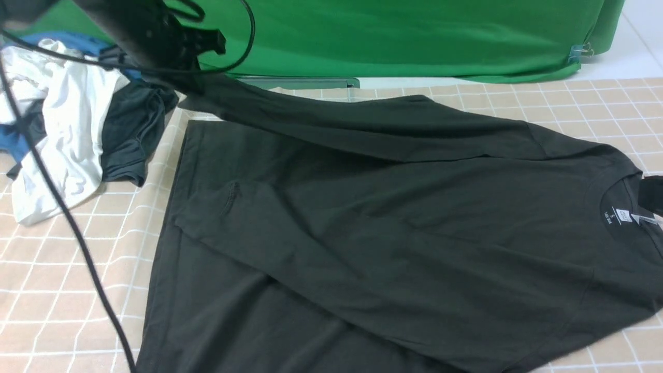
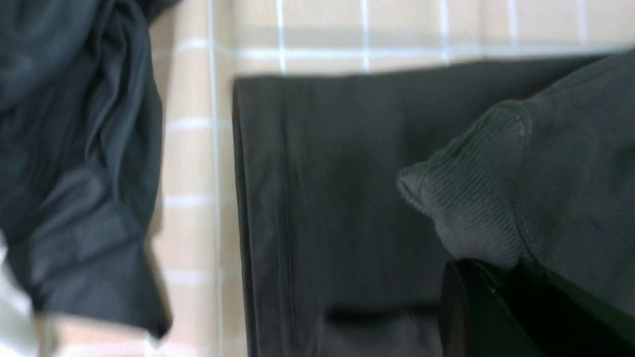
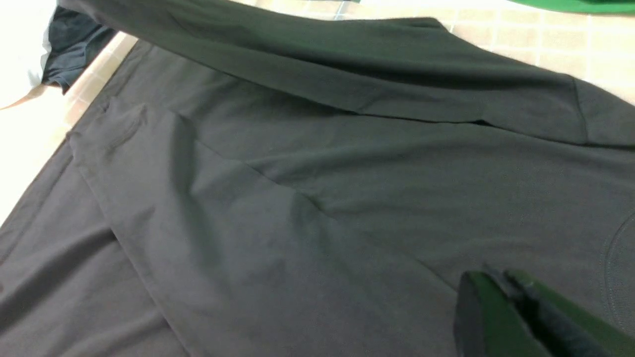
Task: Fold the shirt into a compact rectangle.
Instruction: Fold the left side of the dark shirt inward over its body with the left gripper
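Observation:
The black shirt (image 1: 388,223) lies spread on the checked tablecloth (image 1: 62,290), its round collar (image 1: 624,207) and white label (image 1: 625,216) at the right. One sleeve lies folded across the body. The far sleeve (image 1: 336,119) is lifted and stretched toward the back left, where my left gripper (image 1: 199,83) is shut on it. In the left wrist view the ribbed cuff (image 2: 471,198) sticks out of the left gripper (image 2: 496,267). My right gripper (image 1: 653,192) is high above the shirt; in its wrist view the right gripper (image 3: 488,277) has its green fingers together over the shirt (image 3: 297,208).
A heap of clothes lies at the back left: a white garment (image 1: 67,129), a dark grey garment (image 1: 132,134) (image 2: 74,148) and blue cloth (image 1: 15,145). A black cable (image 1: 77,233) hangs across the left side. A green backdrop (image 1: 414,36) closes the far edge.

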You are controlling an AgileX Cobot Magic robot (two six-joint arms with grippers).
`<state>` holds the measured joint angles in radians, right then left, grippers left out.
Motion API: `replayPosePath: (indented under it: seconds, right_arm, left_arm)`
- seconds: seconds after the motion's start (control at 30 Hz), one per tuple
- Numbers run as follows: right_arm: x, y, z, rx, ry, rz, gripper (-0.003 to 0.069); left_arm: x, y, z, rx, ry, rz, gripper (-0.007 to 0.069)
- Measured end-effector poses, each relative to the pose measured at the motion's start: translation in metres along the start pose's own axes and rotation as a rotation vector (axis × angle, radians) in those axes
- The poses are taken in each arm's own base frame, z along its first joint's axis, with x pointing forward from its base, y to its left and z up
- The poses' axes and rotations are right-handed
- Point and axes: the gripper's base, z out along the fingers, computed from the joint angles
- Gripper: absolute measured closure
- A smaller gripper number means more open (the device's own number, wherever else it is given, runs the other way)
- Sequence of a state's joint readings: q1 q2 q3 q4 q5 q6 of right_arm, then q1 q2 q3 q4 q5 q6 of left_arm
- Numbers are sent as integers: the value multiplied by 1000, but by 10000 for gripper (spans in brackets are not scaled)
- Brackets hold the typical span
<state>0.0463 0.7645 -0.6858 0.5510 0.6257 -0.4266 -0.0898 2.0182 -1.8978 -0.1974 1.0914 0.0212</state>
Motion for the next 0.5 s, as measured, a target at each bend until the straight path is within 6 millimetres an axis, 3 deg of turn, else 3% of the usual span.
replayPosePath:
  seconds: [0.17, 0.5]
  right_arm:
    - [0, 0, 0, 0, 0, -2, 587]
    - [0, 0, 0, 1, -3, -8, 587]
  left_arm:
    - [37, -3, -26, -8, 56, -31, 574]
    - [142, -9, -25, -26, 167, -117, 574]
